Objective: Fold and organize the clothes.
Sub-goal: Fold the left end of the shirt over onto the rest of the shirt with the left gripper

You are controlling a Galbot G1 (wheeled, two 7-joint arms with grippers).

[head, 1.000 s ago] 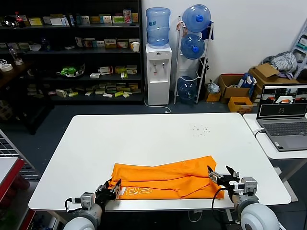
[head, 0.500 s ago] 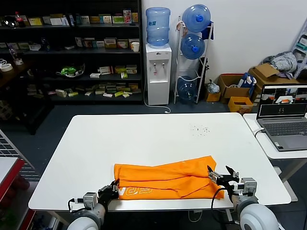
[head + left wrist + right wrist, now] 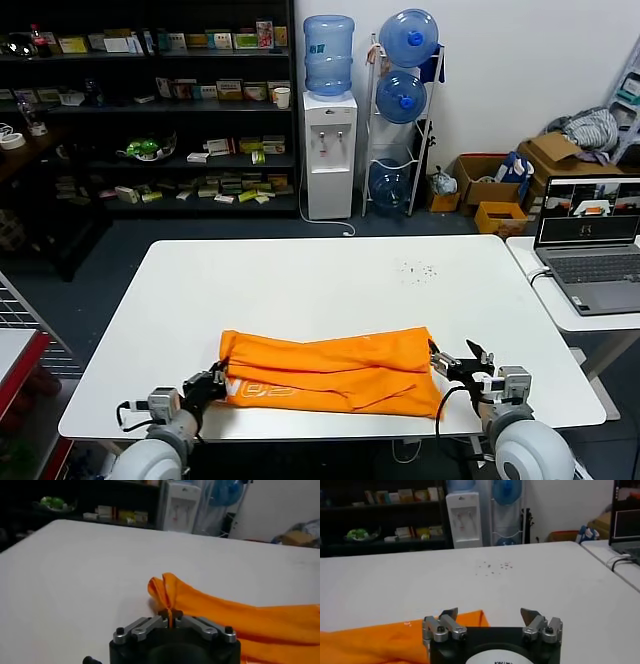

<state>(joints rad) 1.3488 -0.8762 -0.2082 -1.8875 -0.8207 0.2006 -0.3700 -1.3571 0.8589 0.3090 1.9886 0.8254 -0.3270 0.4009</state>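
Note:
The clothes, one orange T-shirt (image 3: pixel 330 365), lie folded into a long band near the front edge of the white table (image 3: pixel 330 280). White lettering (image 3: pixel 262 390) shows on its front left part. My left gripper (image 3: pixel 212 382) is shut on the shirt's left end; in the left wrist view a ridge of the orange cloth (image 3: pixel 235 620) is pinched in the left gripper (image 3: pixel 170 615). My right gripper (image 3: pixel 456 356) stands open just past the shirt's right end. In the right wrist view the right gripper (image 3: pixel 490 614) holds nothing, and the shirt's corner (image 3: pixel 395 637) lies beside one finger.
A side table with an open laptop (image 3: pixel 590 250) stands to the right. Behind the table are a water dispenser (image 3: pixel 330 150), a bottle rack (image 3: pixel 405 90), dark shelves (image 3: pixel 150 110) and cardboard boxes (image 3: pixel 500 190). Small dark specks (image 3: pixel 418 270) mark the table's far right part.
My left gripper closed on the shirt's left end and moved left, dragging the shirt leftward. The shirt's right end slid away from the right gripper, which hardly moved.

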